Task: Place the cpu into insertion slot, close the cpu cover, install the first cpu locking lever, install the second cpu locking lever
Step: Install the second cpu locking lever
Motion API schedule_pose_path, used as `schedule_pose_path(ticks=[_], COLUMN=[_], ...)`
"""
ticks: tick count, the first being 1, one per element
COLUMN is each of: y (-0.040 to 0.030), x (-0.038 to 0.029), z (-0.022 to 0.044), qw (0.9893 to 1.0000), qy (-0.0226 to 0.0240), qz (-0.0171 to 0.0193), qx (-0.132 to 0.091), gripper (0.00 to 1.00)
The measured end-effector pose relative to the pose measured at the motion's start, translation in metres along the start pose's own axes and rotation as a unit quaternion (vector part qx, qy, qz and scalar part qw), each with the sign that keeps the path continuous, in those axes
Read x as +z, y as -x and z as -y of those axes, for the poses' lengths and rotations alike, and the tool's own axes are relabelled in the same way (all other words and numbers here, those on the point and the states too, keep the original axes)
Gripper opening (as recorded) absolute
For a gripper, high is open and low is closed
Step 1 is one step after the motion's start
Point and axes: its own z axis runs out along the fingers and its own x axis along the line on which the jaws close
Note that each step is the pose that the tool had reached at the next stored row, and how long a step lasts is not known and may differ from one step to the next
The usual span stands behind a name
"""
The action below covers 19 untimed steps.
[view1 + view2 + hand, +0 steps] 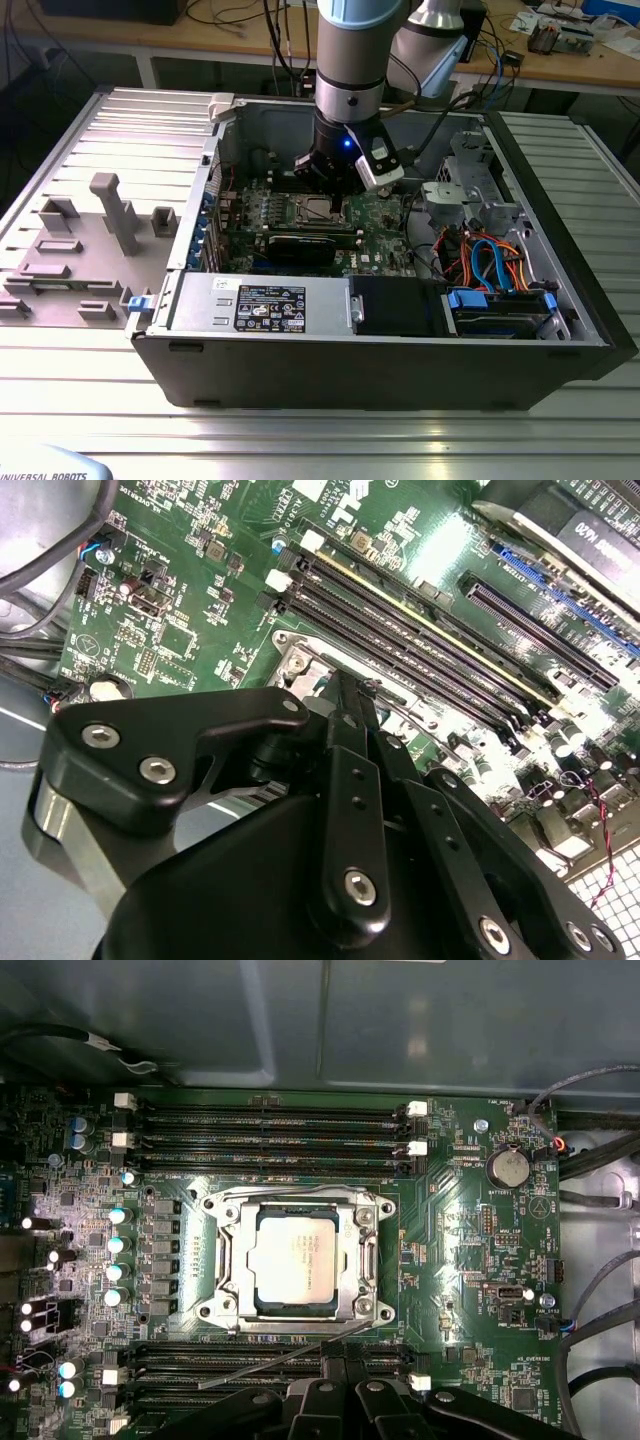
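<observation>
Black gripper [340,1385] fingers look closed together, holding nothing, just beside the slot [297,1261], where the cpu [293,1263] sits under its cover [228,1260].

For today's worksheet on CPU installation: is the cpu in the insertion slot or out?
In. The cpu lies flat inside the insertion slot, with the cpu cover framing it.
</observation>
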Motion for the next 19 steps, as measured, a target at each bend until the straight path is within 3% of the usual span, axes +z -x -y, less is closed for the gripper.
schedule_pose_path(ticks=[13,17,19], y=[0.0001,0.0000,-0.0010], x=[-0.0042,-0.0042,-0.0033], z=[-0.0001,0.0053,0.0067], qw=[1.0000,1.0000,1.0000], qy=[-0.0001,-0.0002,0.0019], qz=[0.0000,0.0000,0.0001], qx=[0.000,0.000,0.000], gripper=[0.11,0.11,0.11])
